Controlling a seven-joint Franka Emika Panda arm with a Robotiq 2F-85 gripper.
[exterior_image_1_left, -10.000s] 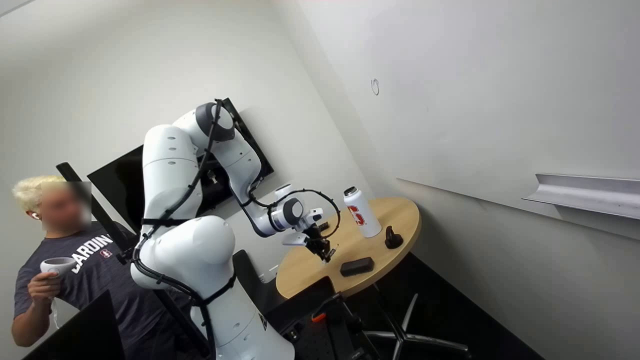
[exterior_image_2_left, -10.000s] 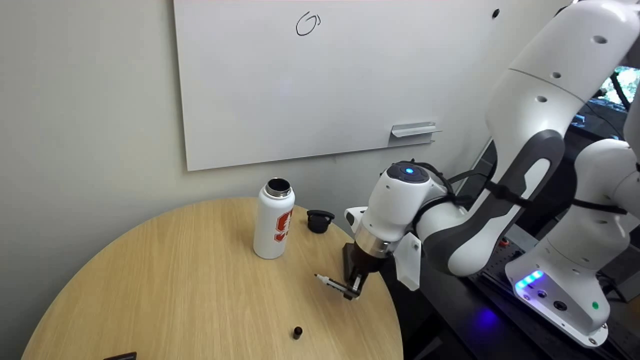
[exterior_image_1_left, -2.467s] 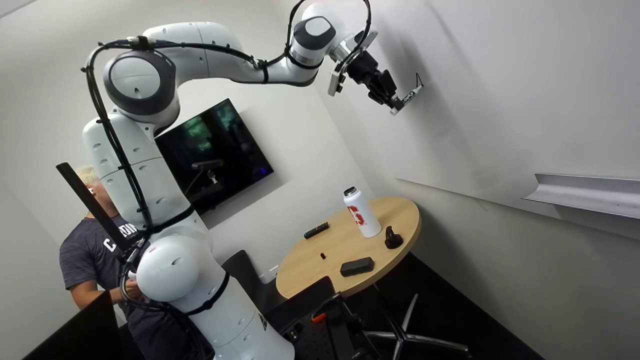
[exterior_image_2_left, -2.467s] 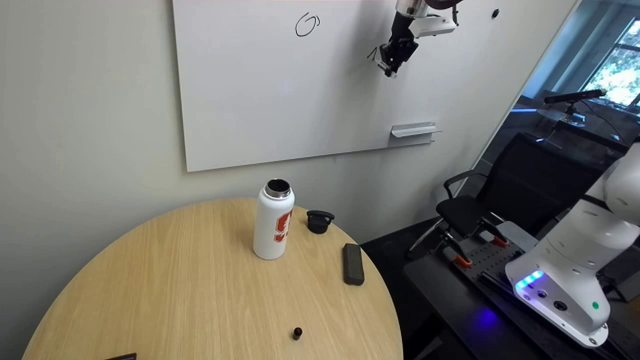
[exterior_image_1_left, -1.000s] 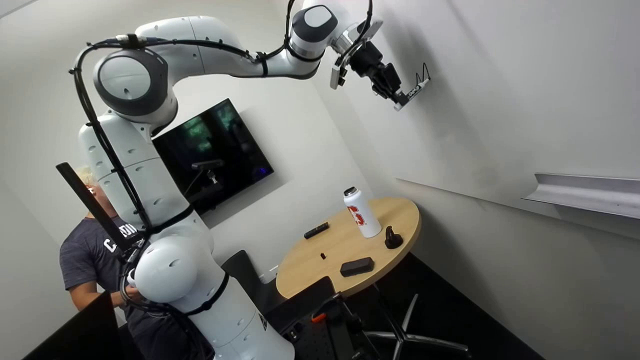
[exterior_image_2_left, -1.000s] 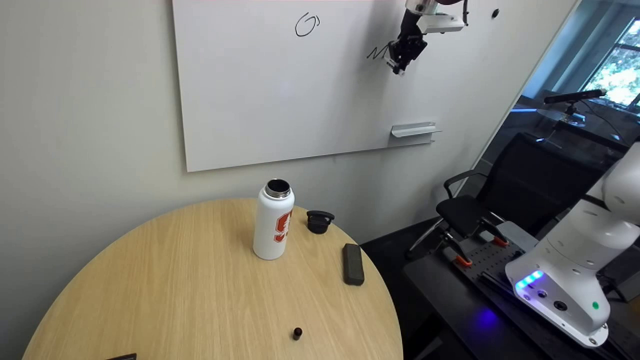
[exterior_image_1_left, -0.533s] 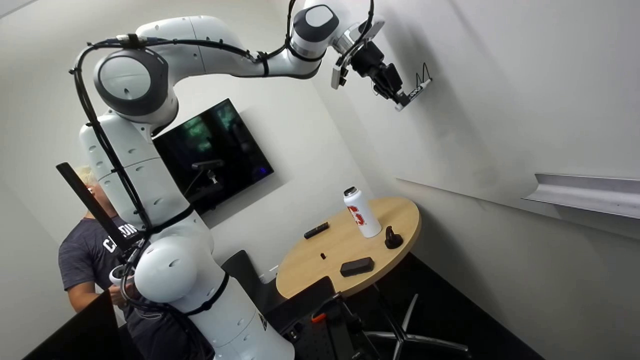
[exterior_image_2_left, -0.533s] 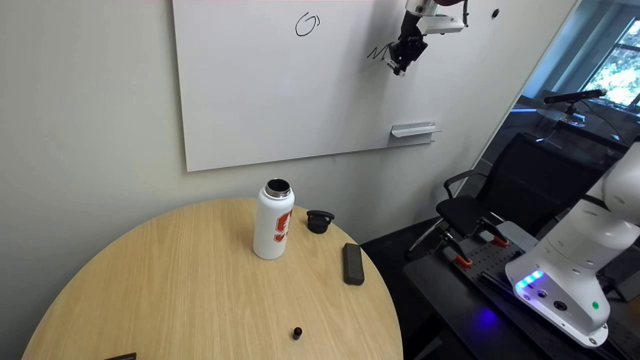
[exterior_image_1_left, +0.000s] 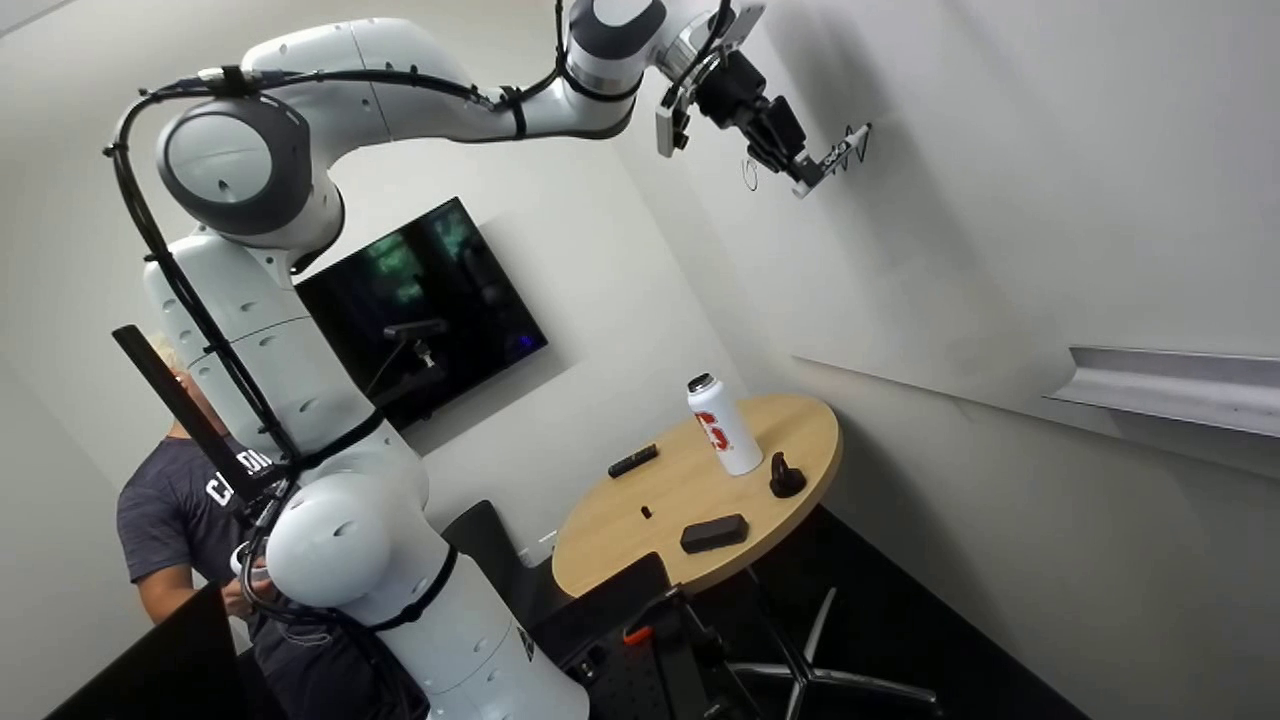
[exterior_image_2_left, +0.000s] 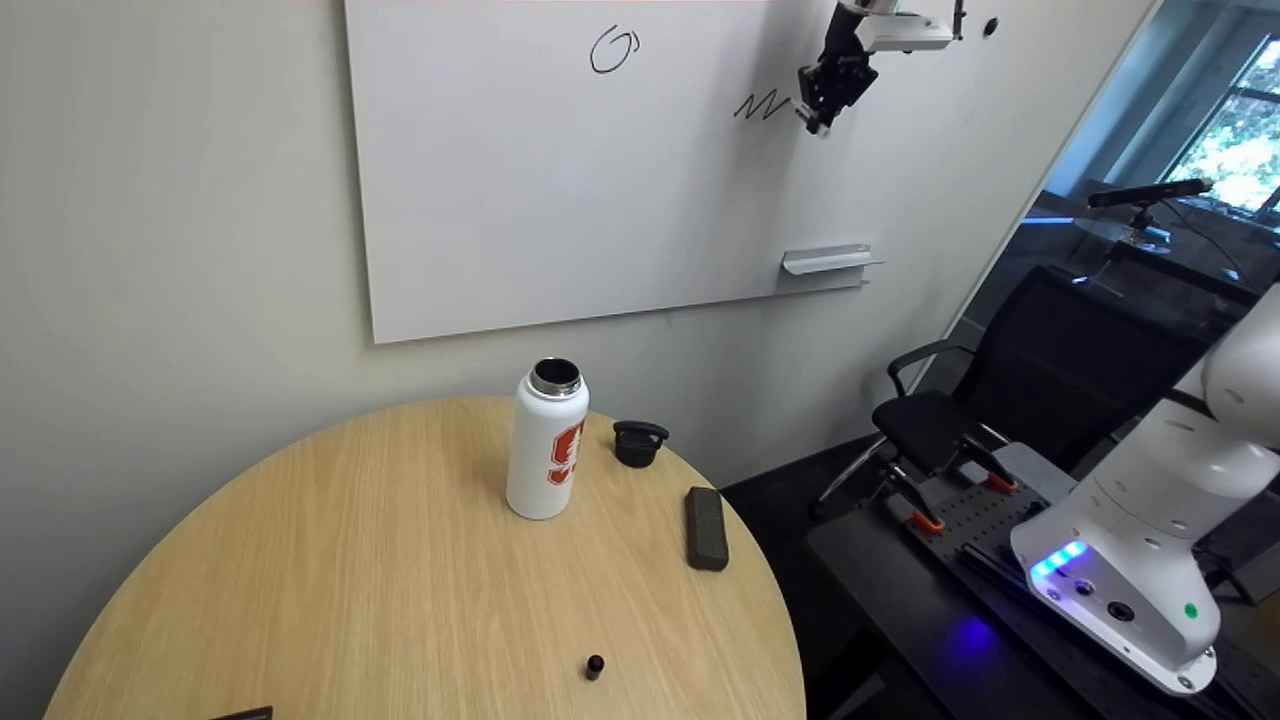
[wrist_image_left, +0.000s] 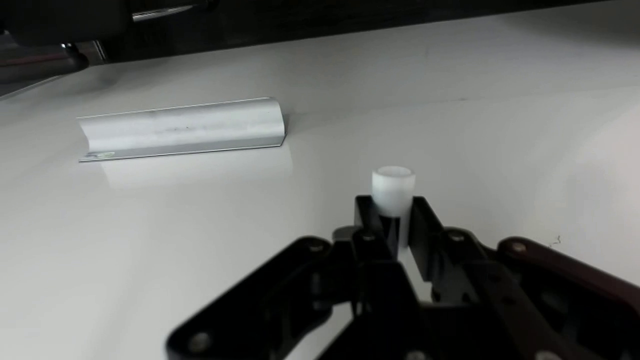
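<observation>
The tool (exterior_image_1_left: 808, 172) pinches a marker (exterior_image_1_left: 835, 156) close to its rear end (wrist_image_left: 393, 190), which pokes past the grip in the wrist view. This hold probably serves reach: most of the barrel projects at a slant, so the tip can meet the whiteboard (exterior_image_2_left: 550, 200) with the tool clear of it. The tip appears to touch at the end of a black zigzag (exterior_image_2_left: 762, 105), well above the whiteboard's lower edge; a looped mark (exterior_image_2_left: 614, 50) sits nearer its visible side edge. A metal tray (exterior_image_2_left: 828, 262) is mounted at the lower edge, presumably as a pen ledge.

On the round worktop (exterior_image_2_left: 400, 560), a small dark cap (exterior_image_2_left: 595, 667) lies in from the edge, likely the marker's, off to bare the tip. A dark block (exterior_image_2_left: 707, 530), perhaps an eraser, lies along the edge nearest the robot base (exterior_image_2_left: 1130, 560). Toward the edge facing the wall (exterior_image_2_left: 200, 300), a white bottle (exterior_image_2_left: 545, 440) stands open, with a black lid (exterior_image_2_left: 638, 443), probably its own, near it.
</observation>
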